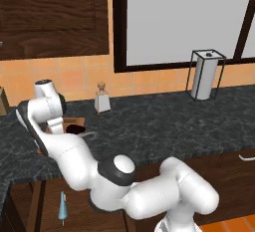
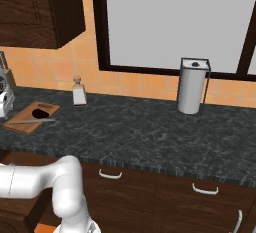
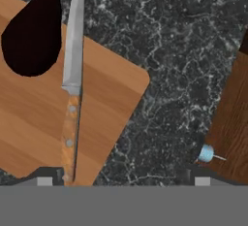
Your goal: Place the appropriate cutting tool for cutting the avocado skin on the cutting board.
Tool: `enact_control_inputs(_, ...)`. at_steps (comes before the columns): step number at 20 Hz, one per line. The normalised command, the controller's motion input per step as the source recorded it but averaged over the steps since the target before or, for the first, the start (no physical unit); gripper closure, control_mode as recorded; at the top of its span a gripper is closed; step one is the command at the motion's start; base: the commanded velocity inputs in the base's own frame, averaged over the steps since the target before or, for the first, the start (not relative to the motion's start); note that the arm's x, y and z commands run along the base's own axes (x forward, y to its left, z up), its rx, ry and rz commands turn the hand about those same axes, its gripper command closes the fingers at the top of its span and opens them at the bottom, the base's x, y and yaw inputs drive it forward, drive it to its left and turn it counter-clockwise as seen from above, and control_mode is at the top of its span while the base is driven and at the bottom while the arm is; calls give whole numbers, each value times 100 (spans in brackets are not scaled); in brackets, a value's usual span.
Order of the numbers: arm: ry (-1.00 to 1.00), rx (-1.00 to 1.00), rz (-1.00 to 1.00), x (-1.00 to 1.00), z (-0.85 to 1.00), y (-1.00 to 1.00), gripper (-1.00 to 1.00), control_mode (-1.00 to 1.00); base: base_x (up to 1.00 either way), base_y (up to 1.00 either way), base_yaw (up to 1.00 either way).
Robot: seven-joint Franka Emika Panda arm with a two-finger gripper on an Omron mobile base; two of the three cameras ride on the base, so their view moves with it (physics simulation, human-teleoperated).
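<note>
Knife point(image 3: 71, 82) is lying flat on the cutting board point(image 3: 104, 104), right beside the avocado point(image 3: 33, 33), board sitting on the dark desk point(image 3: 189, 50). Fingers point(image 3: 43, 181) are hovering above, spread wide and holding nothing.

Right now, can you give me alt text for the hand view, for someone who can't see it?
A knife lies flat on a wooden cutting board, blade pointing up the frame beside a dark avocado that also rests on the board. The board sits on a dark speckled counter, with a light blue peeler at lower right.
</note>
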Motion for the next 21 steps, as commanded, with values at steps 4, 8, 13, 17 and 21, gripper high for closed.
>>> enact_control_inputs(4, -12, 2, 4, -62, 27, -88, -100, -100, 0, 0, 0)
enact_control_inputs(8, -9, 4, 6, -51, 22, -98, -100, -100, 0, 0, 0)
enact_control_inputs(13, -8, 8, 6, -38, 9, -100, -100, -100, 0, 0, 0)
enact_control_inputs(17, -8, 13, 4, -26, 1, -100, -100, -100, 0, 0, 0)
enact_control_inputs(21, -7, 18, 0, -13, 0, -100, -100, -100, 0, 0, 0)
